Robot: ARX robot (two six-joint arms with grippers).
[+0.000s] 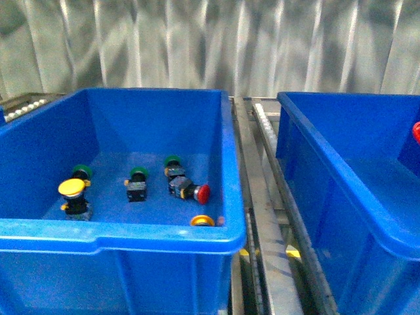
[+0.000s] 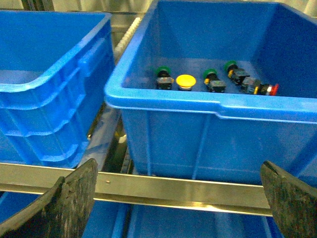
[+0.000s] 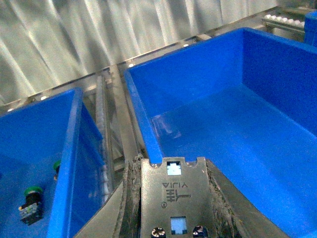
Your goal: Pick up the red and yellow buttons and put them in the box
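A red button (image 1: 190, 190) lies tipped on its side on the floor of the left blue bin (image 1: 98, 233), at about 3 o'clock from the floor's middle. Its long axis runs from 9 to 3 o'clock, with the red cap toward 3. A yellow button (image 1: 72, 191) stands upright at 9 o'clock, and a second yellow cap (image 1: 202, 220) sits at 5 o'clock, close against the near wall. Three green-capped buttons (image 1: 136, 182) stand between them. The left claw (image 2: 178, 163) hangs outside that near wall, spread wide and empty, with the buttons straight ahead beyond the rim, so it looks the nearer arm. The right claw (image 3: 173, 168) faces the right blue box (image 3: 233, 114). I cannot tell whether it is open, but the silver-grey body of a button shows in it.
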